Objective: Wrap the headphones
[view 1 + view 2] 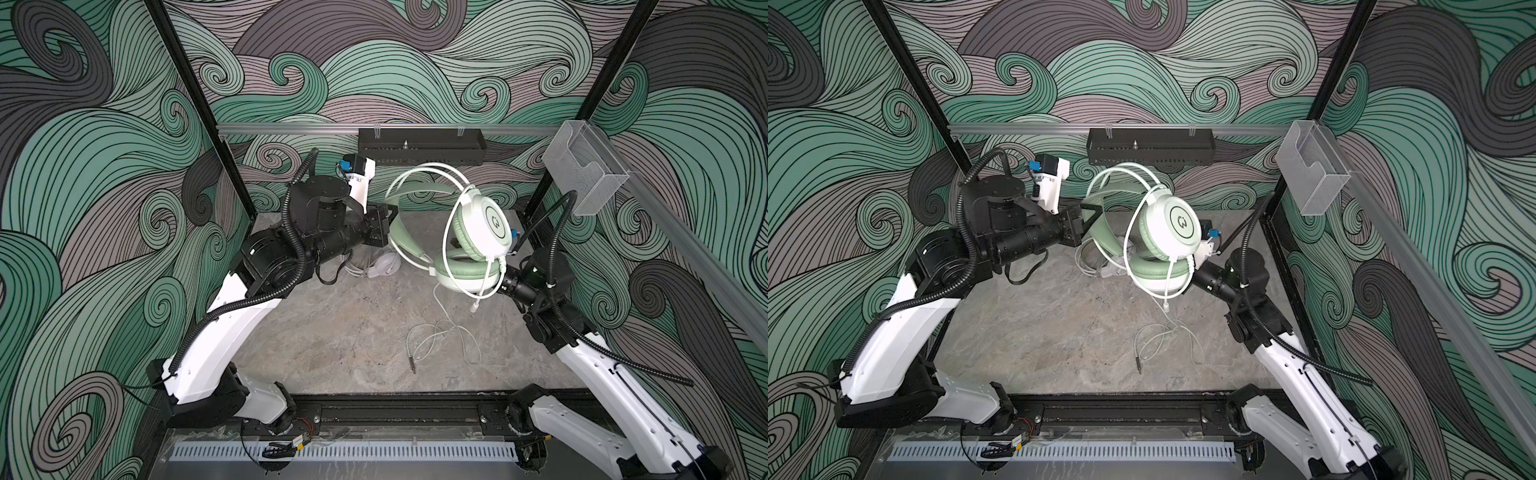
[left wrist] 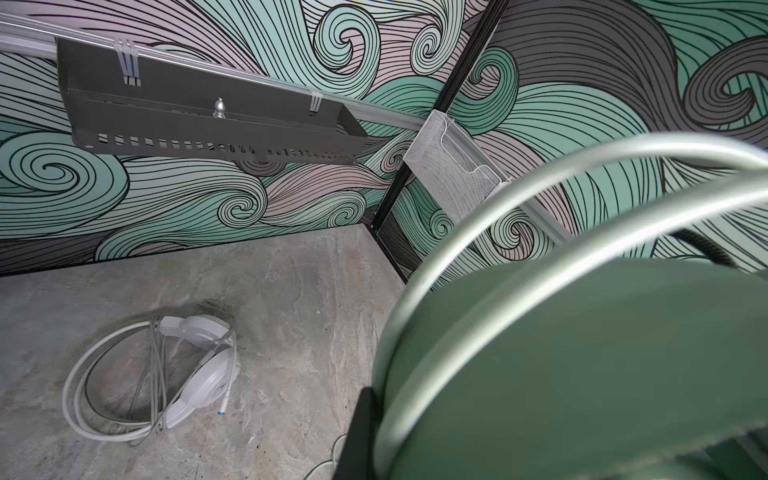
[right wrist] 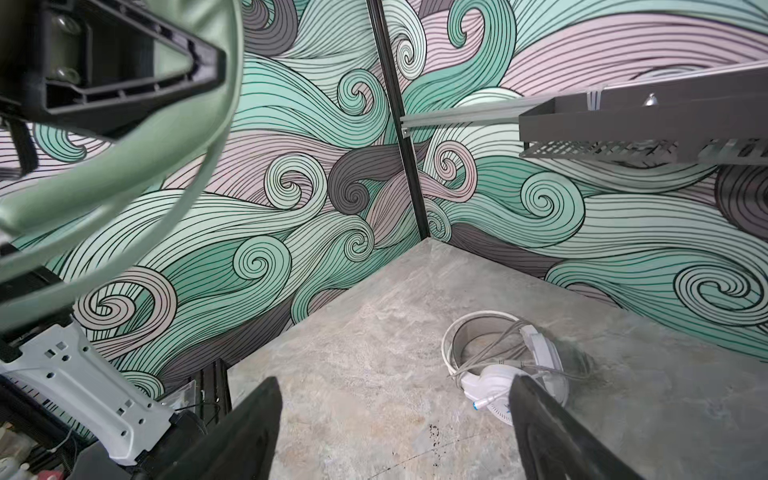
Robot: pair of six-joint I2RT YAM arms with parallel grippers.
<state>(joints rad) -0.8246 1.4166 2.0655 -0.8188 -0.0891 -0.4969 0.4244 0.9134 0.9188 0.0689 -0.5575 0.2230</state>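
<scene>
**Step in hand.** The mint headset (image 1: 484,226) is raised off the table (image 1: 332,324), centre right in both top views. 1 earcup faces the camera and the other sits below it. Its cable (image 1: 440,336) drops from the lower cup and lies in loose loops at lower centre, with the plug (image 1: 412,368) at the free end. A loop of it already goes round the earcups and band, so wrapping of this set looks begun.

The white headset (image 1: 384,264) lies flat on the table, left of centre, partly under the left arm. The wrist views show its own lead crossing the band in several turns, so it is judged done.

**Left claw** (image 1: 1094,214). It is closed tight on the mint headset's green padded headband (image 1: 1102,237), left of the earcups. Only 1 finger shows clearly, so the exact bite on the band is probable, not certain.

**Right claw** (image 3: 395,390). Its jaws are spread wide, with nothing between the 2 fingers (image 3: 249,428). In both top views it is hidden behind the earcups, close to the lower cup. Whether it touches the cup cannot be told.

**Next move, as judged.** The right claw should drop to the slack cable and pinch it near the cup. It should then carry the cable round the band while the left claw holds steady. The line is thin and limp, so it needs a near-full close, and it may slip out or drag the loops.
</scene>
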